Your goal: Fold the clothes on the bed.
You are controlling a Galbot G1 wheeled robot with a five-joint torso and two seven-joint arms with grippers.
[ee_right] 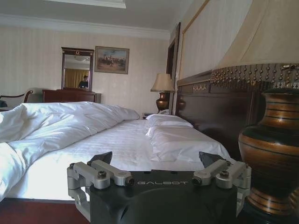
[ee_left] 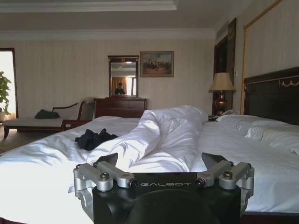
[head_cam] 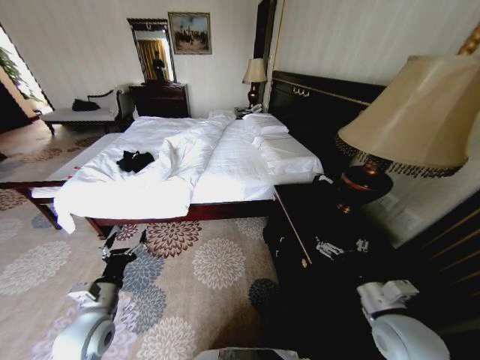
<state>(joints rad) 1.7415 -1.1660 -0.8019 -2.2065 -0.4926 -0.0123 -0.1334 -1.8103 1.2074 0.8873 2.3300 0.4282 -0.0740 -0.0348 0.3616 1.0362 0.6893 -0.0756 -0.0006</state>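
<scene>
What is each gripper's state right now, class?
Left gripper: open, holding nothing, short of the bed.
Right gripper: open, holding nothing.

The clothes (head_cam: 136,160) lie bunched on the bed (head_cam: 232,169), left of the heaped duvet (head_cam: 184,154); pillows (head_cam: 281,146) lie right, against the headboard (head_cam: 315,112).

— Where's the black T-shirt (head_cam: 135,160)?

— Left of centre in the head view, crumpled in a small dark heap on the white duvet, near the bed's left side. No lettering can be made out.

— And the bed (head_cam: 225,161)?

— Large, filling the upper middle of the frame. White sheets, duvet bunched in a ridge down the middle, pillows against a tall dark headboard at right, dark wooden frame.
</scene>
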